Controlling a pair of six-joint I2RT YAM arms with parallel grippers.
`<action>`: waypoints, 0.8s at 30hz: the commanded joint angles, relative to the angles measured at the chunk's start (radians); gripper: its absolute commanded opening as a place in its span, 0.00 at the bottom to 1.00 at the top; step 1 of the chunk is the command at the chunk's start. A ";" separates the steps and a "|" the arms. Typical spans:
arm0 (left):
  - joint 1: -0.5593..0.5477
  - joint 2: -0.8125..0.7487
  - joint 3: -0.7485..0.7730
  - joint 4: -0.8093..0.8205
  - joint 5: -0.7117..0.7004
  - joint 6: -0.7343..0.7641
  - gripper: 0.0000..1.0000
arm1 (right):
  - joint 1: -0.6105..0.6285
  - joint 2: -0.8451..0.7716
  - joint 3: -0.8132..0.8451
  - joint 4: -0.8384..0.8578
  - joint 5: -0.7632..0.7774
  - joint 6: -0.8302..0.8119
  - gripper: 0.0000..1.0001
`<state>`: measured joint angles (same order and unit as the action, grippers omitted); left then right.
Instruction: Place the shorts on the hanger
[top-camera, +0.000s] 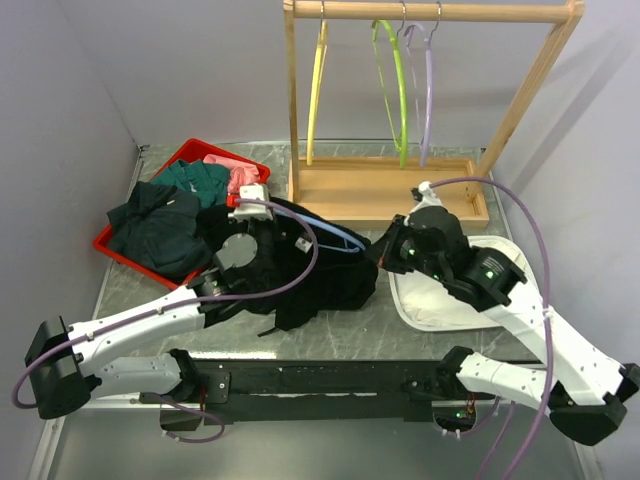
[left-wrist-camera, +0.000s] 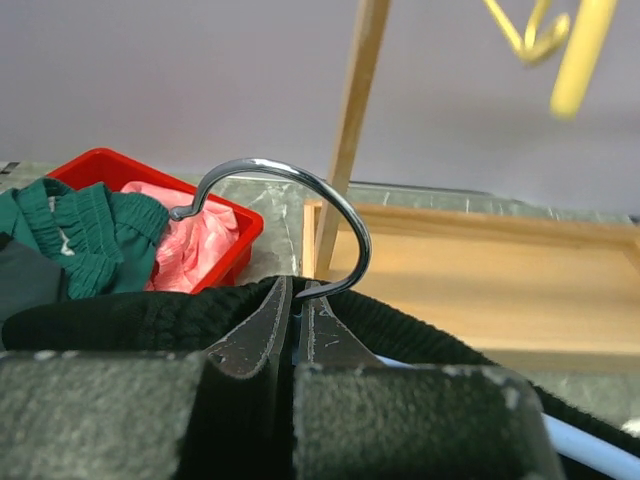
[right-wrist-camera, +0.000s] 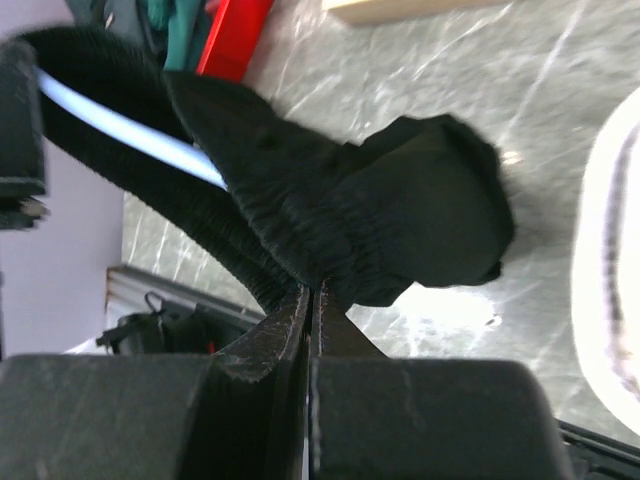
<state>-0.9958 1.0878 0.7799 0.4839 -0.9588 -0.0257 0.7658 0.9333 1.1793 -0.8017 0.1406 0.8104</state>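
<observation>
Largely hidden inside limp, wrinkled black shorts (top-camera: 330, 275) held up above a grey marbled table (top-camera: 365, 332): thin light-blue plastic hanger (top-camera: 338, 237), visible only as one long arm and part of the lower bar, plus a curved metal hook. Left gripper (left-wrist-camera: 297, 300) pinched shut at the base of that hook, exact contact buried in ribbed waistband. Right gripper (right-wrist-camera: 312, 300) clamped on a bunched elastic edge of the shorts, near a white tray (top-camera: 430, 300). Far left, red bin (top-camera: 103, 243) of green clothes, cropped in wrist views.
</observation>
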 joint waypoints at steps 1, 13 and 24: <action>-0.001 0.026 0.151 -0.056 -0.162 -0.136 0.01 | -0.006 0.054 0.046 0.125 -0.113 0.047 0.00; -0.043 0.047 0.228 -0.278 -0.077 -0.309 0.01 | -0.003 0.242 0.301 0.167 -0.111 0.069 0.00; -0.046 0.101 0.401 -0.521 0.192 -0.385 0.01 | -0.005 0.280 0.445 0.066 -0.105 -0.045 0.00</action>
<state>-1.0325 1.1545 1.1103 0.0425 -0.9154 -0.3027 0.7650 1.2182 1.5425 -0.7338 0.0353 0.8185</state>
